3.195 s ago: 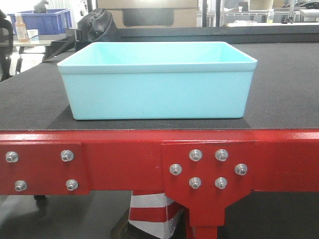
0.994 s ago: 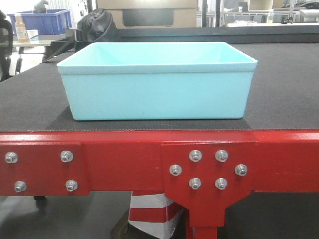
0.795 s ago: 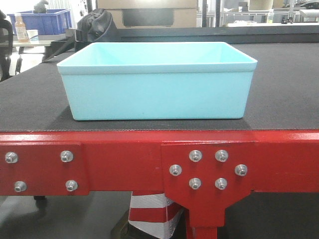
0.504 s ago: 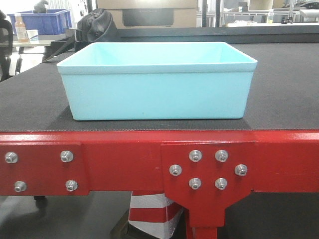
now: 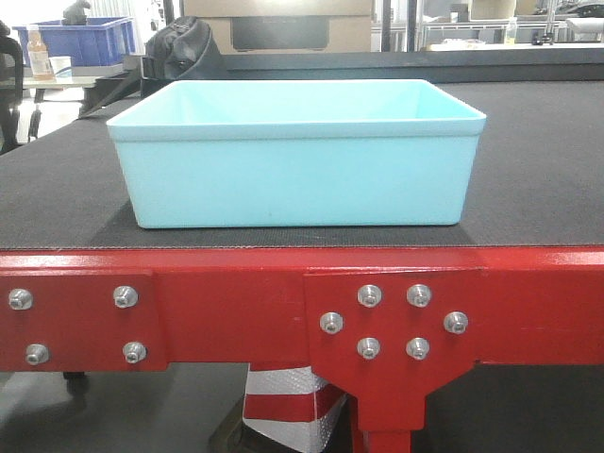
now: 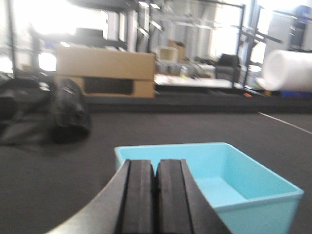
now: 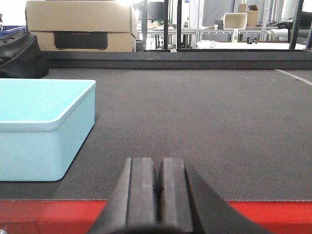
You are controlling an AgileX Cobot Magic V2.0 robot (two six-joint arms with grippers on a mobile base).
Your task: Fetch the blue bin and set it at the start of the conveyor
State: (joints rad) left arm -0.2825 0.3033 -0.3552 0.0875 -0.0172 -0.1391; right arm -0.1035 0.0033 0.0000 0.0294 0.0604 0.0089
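Note:
The blue bin is a pale cyan tub resting upright and empty on the black belt of the conveyor start, just behind the red frame. In the left wrist view the bin lies beyond and right of my left gripper, whose pads are pressed together on nothing. In the right wrist view the bin sits to the left, and my right gripper is shut and empty over the belt's front edge. Neither gripper touches the bin.
A black bag and a cardboard box sit behind the belt. A dark blue crate and a bottle stand on a table at far left. A red-and-white striped post is under the frame.
The front view has shifted by a pixel or two; the bin stays where it was on the belt.

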